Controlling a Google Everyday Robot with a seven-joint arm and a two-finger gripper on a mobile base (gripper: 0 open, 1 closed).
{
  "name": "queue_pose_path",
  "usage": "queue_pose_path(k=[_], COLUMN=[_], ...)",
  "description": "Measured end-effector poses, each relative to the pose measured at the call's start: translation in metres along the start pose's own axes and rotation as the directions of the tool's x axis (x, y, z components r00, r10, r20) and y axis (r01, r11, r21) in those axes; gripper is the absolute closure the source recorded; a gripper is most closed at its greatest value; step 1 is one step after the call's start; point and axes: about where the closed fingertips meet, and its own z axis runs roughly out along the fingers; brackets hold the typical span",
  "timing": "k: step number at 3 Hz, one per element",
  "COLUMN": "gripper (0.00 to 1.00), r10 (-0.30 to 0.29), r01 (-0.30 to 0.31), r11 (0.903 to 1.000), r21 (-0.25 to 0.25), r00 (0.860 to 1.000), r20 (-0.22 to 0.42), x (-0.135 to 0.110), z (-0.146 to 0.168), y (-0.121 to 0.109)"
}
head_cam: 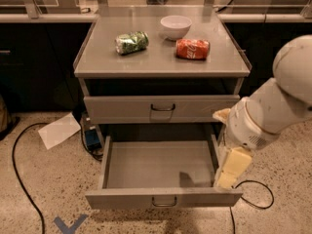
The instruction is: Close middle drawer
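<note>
Pincer (226, 178) hides right corner of middle drawer (122, 199).

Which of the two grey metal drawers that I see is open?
The lower grey metal drawer, pulled out with its tray showing; the upper grey drawer sits flush, shut. The tool hangs at the open drawer's right side.

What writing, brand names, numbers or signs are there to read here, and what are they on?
Nothing reads clearly.
Red can: white script, too blurred to read.
Green can: print too blurred to read.
Blue tape mark on the floor: a shape, not lettering.
Gripper, at the right side of the open middle drawer: no markings visible.
</note>
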Motion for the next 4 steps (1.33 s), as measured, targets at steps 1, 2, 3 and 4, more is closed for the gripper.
queue_pose_path(k=[1,2,3,4], gripper=[0.00,0.00,0.00,0.00], r10=[0.021,0.021,0.019,0.016], r01=[-0.020,-0.020,-0.018,-0.014], r11=[0.9984,0.9977,0.9983,0.9985], r21=[-0.052,-0.064,-0.055,-0.054], r00=[1.000,1.000,0.999,1.000], r20=[0.017,0.022,0.026,0.026], x=[0.017,0.027,0.032,0.031], z=[0.052,0.098,0.141,0.139], y=[0.013,0.017,0.006,0.007])
